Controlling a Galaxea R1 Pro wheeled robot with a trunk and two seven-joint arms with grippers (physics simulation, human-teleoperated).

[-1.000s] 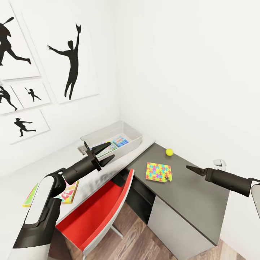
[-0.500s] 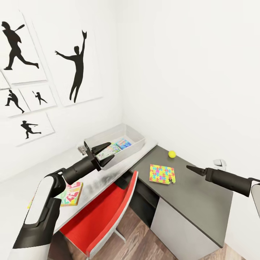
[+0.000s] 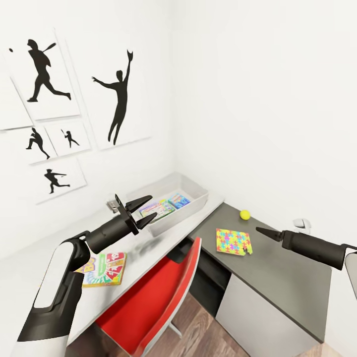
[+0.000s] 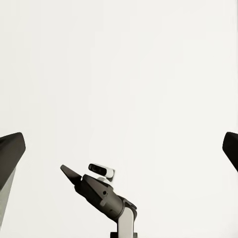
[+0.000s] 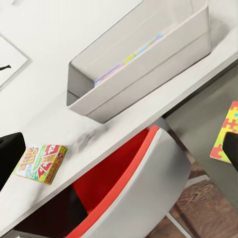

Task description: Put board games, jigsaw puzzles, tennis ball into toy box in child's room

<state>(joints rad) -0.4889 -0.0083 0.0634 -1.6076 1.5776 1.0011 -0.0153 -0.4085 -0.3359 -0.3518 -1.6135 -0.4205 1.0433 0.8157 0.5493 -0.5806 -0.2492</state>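
Observation:
The toy box (image 3: 198, 196) stands on the light grey table (image 3: 148, 248) near the corner, holding a blue game box (image 3: 179, 201) and a green-edged one (image 3: 156, 209). A "SKIP BO" board game (image 3: 104, 269) lies on the table's near left part. On the dark wing rest one jigsaw puzzle (image 3: 233, 242) and the tennis ball (image 3: 245, 214). My left gripper (image 3: 141, 210) hangs open and empty in front of the toy box. My right gripper (image 3: 263, 231) is open and empty, to the right of the puzzle. The right wrist view has the toy box (image 5: 144, 84), SKIP BO (image 5: 42, 162) and puzzle (image 5: 225, 134).
A red chair (image 3: 158, 297) is tucked under the table between both arms. White walls with black baseball-player pictures (image 3: 119, 106) close the corner. Wood plank floor (image 3: 198, 332) lies below. White drawers (image 3: 258, 322) sit under the dark wing.
The whole picture has shifted right and down, so the camera has moved. More of the SKIP BO box shows on the table. Both arms keep their pose.

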